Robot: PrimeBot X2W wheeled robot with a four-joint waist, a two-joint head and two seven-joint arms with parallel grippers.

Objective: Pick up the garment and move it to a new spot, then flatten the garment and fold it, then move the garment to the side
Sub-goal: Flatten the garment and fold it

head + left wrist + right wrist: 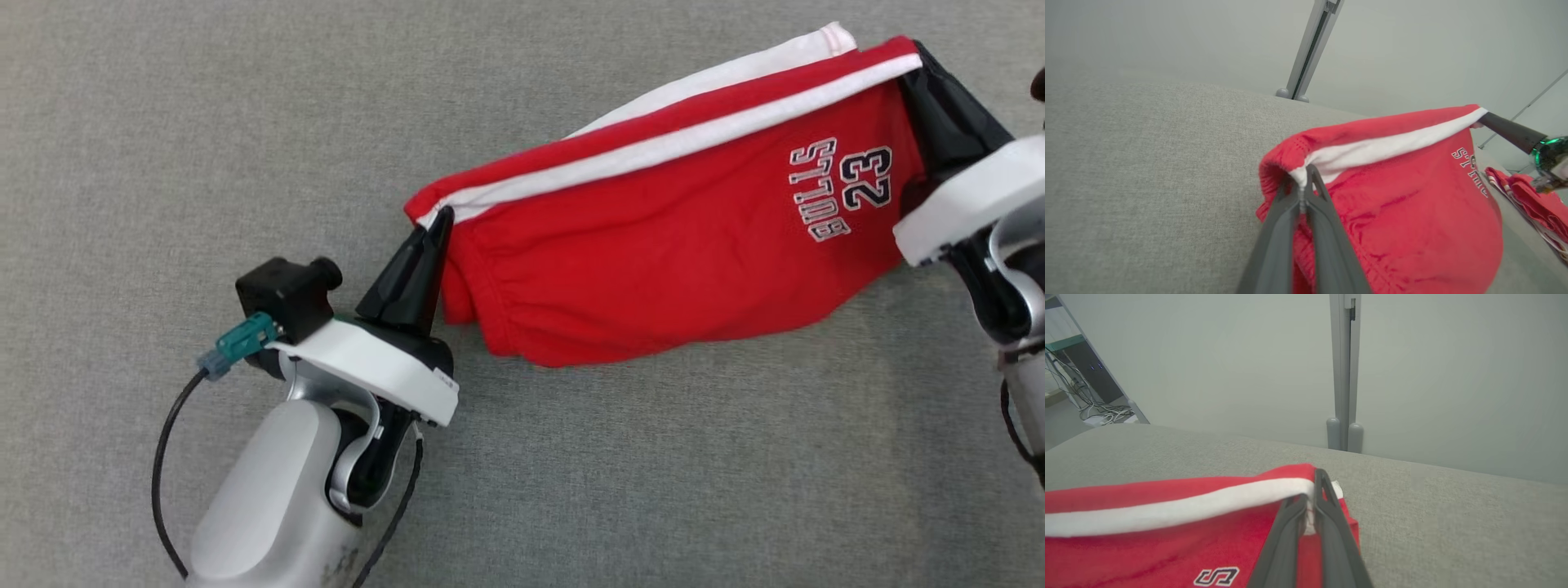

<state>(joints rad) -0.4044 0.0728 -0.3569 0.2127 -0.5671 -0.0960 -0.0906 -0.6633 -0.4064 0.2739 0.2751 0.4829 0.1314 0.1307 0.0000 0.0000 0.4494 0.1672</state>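
Note:
The garment (653, 245) is a pair of red shorts with a white side stripe and a "23" print. It hangs stretched between both grippers above the grey cloth surface (204, 122). My left gripper (441, 219) is shut on the waistband corner at the garment's left end (1300, 179). My right gripper (914, 51) is shut on the corner at the garment's upper right end (1312, 490). The white stripe (1167, 512) runs taut along the held edge. The lower part of the garment (1412, 228) sags toward the surface.
The grey fabric surface spreads all round the garment. More red and white clothing (1535, 204) lies at the right edge of the left wrist view. A pale wall with a vertical metal post (1344, 371) stands behind the surface's far edge.

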